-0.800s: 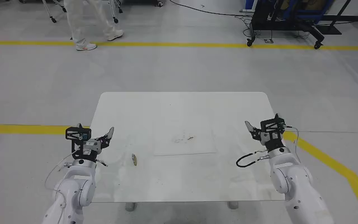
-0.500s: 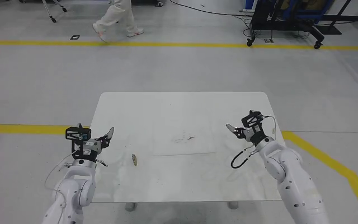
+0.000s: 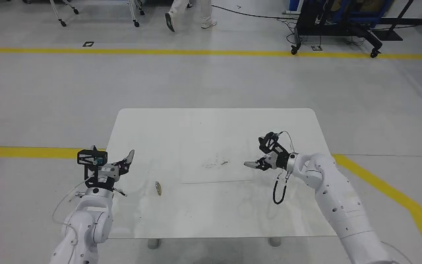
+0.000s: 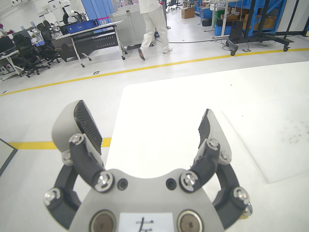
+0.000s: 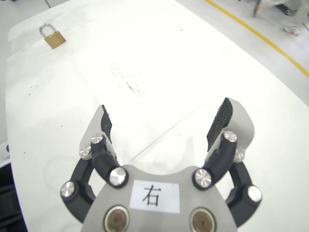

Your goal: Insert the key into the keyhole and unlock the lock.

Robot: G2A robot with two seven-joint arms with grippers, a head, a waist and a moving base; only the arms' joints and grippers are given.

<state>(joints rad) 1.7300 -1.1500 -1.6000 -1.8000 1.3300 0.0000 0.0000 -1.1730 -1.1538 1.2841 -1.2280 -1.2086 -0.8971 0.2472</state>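
1. Brass padlock (image 5: 55,40) with a silver shackle stands upright on the white table (image 3: 198,125), toward the robot's left side and nearer the front edge than the middle. The shackle looks seated in the body.
2. In the top view the padlock stands just beside the left gripper (image 4: 143,112), a little nearer the robot than its fingers, and is not touched by it.
3. The left gripper hangs at the table's left edge, pointing toward the far side. One finger is over the floor and the other over the tabletop. Its two fingers are spread wide and nothing is between them.
4. The right gripper (image 5: 164,105) hangs over the table to the right of the middle, pointing across toward the robot's left. Its fingers are spread apart too, and the ribbed pads (image 5: 216,121) grip nothing.
5. The padlock is well apart from the right gripper, across the tabletop from it.
6. A small thin piece (image 3: 224,162) lies among faint scuff marks near the table's middle, between the two grippers and nearer the right one. It is too small to tell whether it is the key.
7. A faint straight seam (image 5: 166,131) crosses the tabletop beneath the right gripper.
8. A black cable (image 3: 277,193) loops from the right arm's wrist.
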